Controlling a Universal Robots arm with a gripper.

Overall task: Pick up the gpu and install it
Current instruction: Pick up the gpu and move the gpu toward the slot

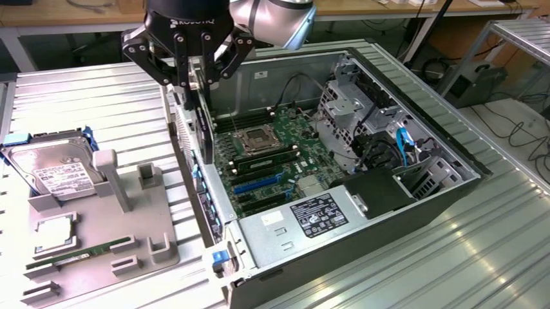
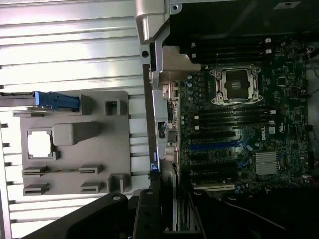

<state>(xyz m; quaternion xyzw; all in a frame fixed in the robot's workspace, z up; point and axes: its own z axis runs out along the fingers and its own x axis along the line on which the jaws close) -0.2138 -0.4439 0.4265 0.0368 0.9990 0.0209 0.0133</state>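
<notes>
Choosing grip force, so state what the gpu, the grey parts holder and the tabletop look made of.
gpu: dark, matte circuit board seen edge-on; likely fibreglass laminate.
Grey parts holder: matte, uniform moulded blocks; probably plastic.
Tabletop: ribbed, with bright reflections; apparently bare aluminium.

Ribbed sheet-metal table [image 1: 94, 103] gleams, smooth and reflective, under a matt grey plastic fixture tray [image 1: 112, 232]. The hard drive [image 1: 56, 170] shows bright bare metal and a white paper label, in a blue plastic caddy [image 1: 17, 138]. The computer case [image 1: 361, 257] is matt black outside and dull silvery steel within. The gripper [image 1: 196, 84] is glossy black, while the gpu [image 1: 205, 135] is dark and matt, with a satin metal bracket.
</notes>
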